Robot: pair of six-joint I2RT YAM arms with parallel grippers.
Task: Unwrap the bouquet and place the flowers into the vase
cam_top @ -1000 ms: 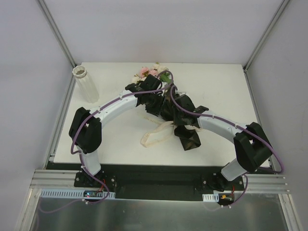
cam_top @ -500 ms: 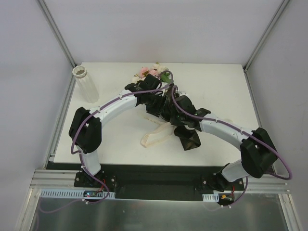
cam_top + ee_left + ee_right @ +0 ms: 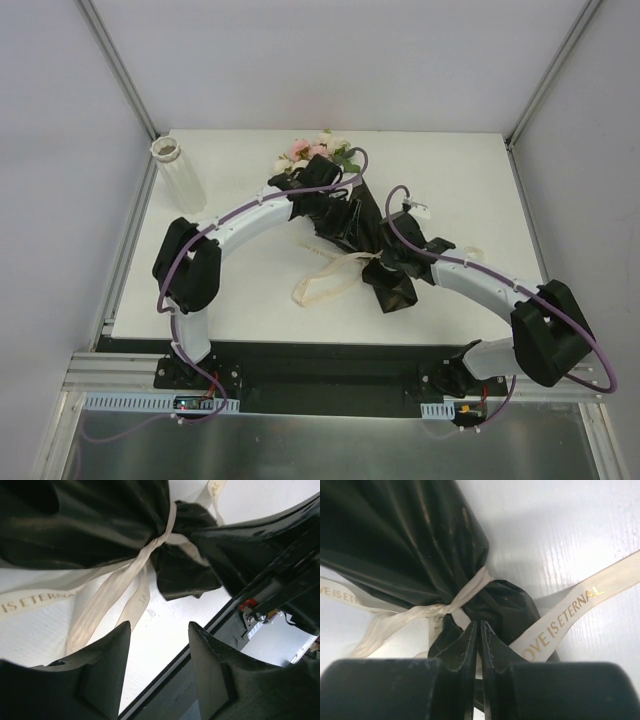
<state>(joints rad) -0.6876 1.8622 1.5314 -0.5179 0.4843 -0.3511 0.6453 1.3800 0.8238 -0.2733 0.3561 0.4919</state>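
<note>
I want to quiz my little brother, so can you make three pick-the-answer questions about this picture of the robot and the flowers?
1. Where does the vase stand on the table?
A. At the far left
B. In the middle, under the arms
C. At the near right corner

2. What colour is the ribbon?
A. Red
B. Cream, with gold letters
C. Blue

3. How is the left hand?
A. Shut on the ribbon
B. Shut on a flower
C. Open, holding nothing

Answers:
1. A: from above, the white vase stands upright near the table's far left edge.
2. B: both wrist views show a cream ribbon with gold lettering.
3. C: the left wrist view shows its fingers wide apart, with only table between them.
</note>
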